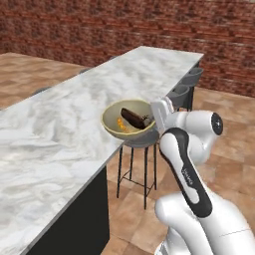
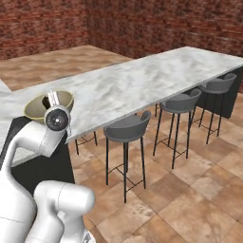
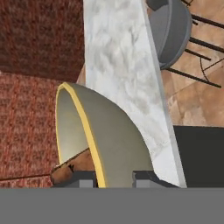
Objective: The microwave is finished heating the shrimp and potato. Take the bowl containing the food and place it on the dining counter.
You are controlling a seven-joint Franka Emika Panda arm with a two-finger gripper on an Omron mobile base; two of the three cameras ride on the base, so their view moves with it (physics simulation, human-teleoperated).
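Observation:
The olive-tan bowl (image 1: 115, 117) hangs over the near edge of the marbled dining counter (image 1: 64, 124), tilted toward the slab. Inside it lie the dark brown potato (image 1: 133, 118) and the small orange shrimp (image 1: 121, 123). My gripper (image 1: 158, 115) is shut on the bowl's right rim. In the right base view the bowl (image 2: 38, 107) sits at the counter's (image 2: 142, 80) left end, with the gripper (image 2: 53, 100) on its rim. The hand view has the bowl (image 3: 113, 140) edge-on between my fingertips (image 3: 146, 177), the potato (image 3: 72, 168) inside it and the counter (image 3: 120, 65) beyond. I cannot tell whether the bowl touches the slab.
Grey bar stools (image 2: 127, 127) (image 2: 182, 102) (image 2: 217, 85) line the counter's side; one stool (image 1: 142, 140) stands beyond the bowl. A brick wall (image 1: 149, 25) runs behind. The floor is brown tile (image 2: 190, 190).

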